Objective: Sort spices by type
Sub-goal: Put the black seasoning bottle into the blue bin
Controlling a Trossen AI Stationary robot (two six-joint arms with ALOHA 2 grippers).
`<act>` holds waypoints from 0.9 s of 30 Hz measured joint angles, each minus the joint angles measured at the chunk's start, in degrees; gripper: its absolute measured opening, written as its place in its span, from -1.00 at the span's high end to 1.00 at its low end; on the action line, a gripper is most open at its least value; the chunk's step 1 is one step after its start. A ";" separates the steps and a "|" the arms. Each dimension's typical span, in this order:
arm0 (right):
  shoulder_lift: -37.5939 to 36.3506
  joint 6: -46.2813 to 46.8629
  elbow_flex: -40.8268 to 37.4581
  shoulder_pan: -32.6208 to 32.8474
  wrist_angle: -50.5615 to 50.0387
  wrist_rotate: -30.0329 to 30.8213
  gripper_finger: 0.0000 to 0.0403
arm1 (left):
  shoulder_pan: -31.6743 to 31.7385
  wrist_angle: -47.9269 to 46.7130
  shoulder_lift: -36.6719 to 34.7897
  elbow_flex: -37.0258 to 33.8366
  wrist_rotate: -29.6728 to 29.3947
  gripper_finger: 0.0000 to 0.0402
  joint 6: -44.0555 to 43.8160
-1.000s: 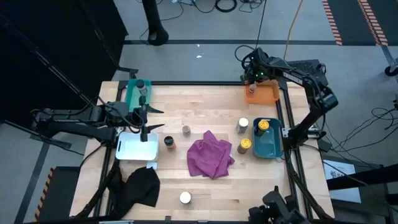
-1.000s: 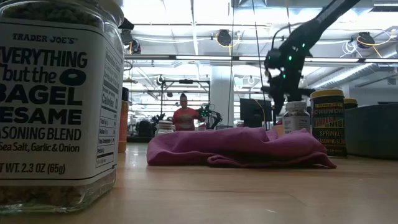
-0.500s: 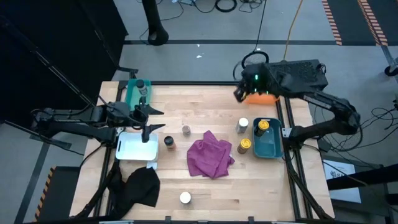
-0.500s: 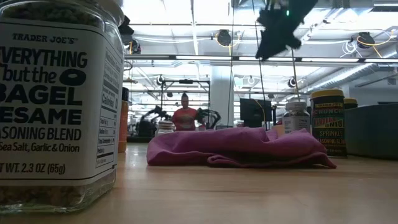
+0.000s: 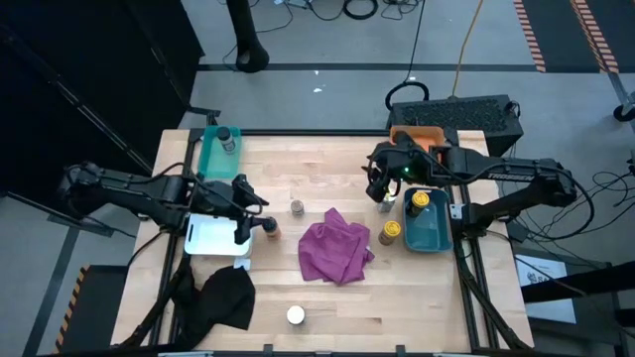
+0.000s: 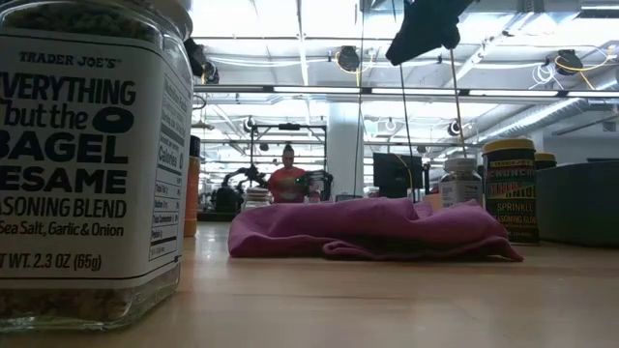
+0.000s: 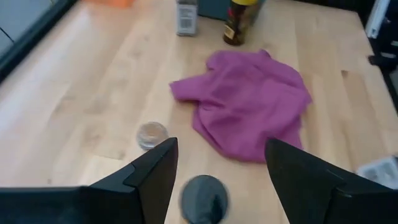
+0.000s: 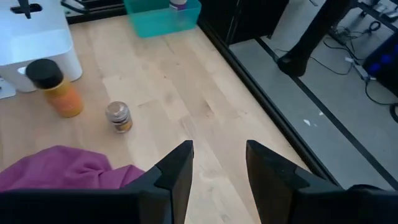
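On the wooden surface (image 5: 327,297), spice jars lie scattered: a black-lidded orange jar (image 5: 269,227) just beside the white tray (image 5: 213,236); a small brown-capped jar (image 5: 297,207) near it; a yellow-lidded jar (image 5: 390,232) beside the blue tray (image 5: 427,234), another (image 5: 421,201) inside it; a white-lidded jar (image 5: 295,315) at the near edge. Magenta cloth (image 5: 336,248) at centre. Left claw (image 5: 250,213), arm reaching inward, hovers over the black-lidded jar, fingers wide and empty. Right claw (image 5: 376,185), arm bent across, raised above the surface, fingers narrowly parted, empty.
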 joint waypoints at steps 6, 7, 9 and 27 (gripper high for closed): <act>-0.01 -0.27 0.00 1.50 0.00 0.14 0.35 | -4.55 -6.00 3.61 4.94 -0.09 -0.23 -0.95; 0.00 -0.43 0.00 1.61 0.02 0.13 0.35 | -5.07 -6.45 4.26 5.35 -0.13 -0.23 -0.95; -0.01 -0.64 0.00 1.73 0.02 0.13 0.35 | -5.86 -6.29 5.50 5.92 -0.13 -0.23 -0.68; 0.05 -3.05 -8.84 1.69 8.32 -0.03 0.35 | -2.74 -13.02 13.41 5.59 -4.07 -0.89 -0.84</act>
